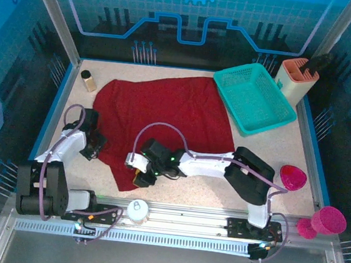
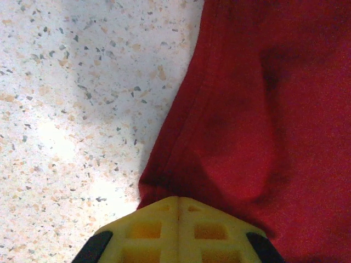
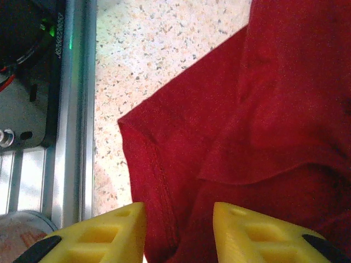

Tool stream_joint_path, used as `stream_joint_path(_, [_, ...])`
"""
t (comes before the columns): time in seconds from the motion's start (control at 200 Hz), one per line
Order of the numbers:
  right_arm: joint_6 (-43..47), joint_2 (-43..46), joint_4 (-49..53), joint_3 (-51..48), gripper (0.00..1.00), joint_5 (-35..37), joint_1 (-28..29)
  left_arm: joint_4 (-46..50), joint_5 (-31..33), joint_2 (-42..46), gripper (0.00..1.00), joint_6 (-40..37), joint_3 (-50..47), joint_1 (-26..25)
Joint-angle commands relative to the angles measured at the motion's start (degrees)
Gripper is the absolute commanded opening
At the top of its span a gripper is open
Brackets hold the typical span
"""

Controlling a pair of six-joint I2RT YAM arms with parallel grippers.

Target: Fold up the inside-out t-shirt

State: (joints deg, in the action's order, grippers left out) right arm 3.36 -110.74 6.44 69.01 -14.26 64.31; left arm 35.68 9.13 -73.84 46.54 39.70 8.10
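Though flat, rumpled dark red t-shirt

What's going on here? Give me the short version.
Two robot arms are working on a dark red t-shirt spread on the table. The left gripper is shut, pinching its left-hand edge. The right gripper stands open astride the near hem. No fold is made yet; a teal basket sits at the far right.

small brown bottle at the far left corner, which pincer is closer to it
Left. The left pincer grips the t-shirt at its left edge, just nearer the arm bases than the bottle. The right pincer sits farther right, at the near hem.
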Motion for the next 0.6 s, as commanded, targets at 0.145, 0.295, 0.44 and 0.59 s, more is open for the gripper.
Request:
stream_joint_path(0.145, [-5.7,-2.3,8.0,3.4,0.47,5.6,1.0,-0.5,-3.2,-1.3,0.00,-1.1,1.0,2.3])
stream_joint_path(0.295, [-8.1,2.7,7.9,-3.1,0.49,4.1,-1.1,4.2,-10.1,0.7,0.27,-4.3,4.1,2.5])
stream_joint_path(0.44, [-11.0,1.9,4.3,-4.7,0.48,0.6,-0.2,13.6,-6.1,10.0,0.34,-3.1,5.8,-5.5])
stream_joint_path(0.59, [-11.8,-2.3,4.4,-1.0,0.38,2.5,1.4,15.1,-4.3,14.9,0.37,0.4,-1.0,-9.1])
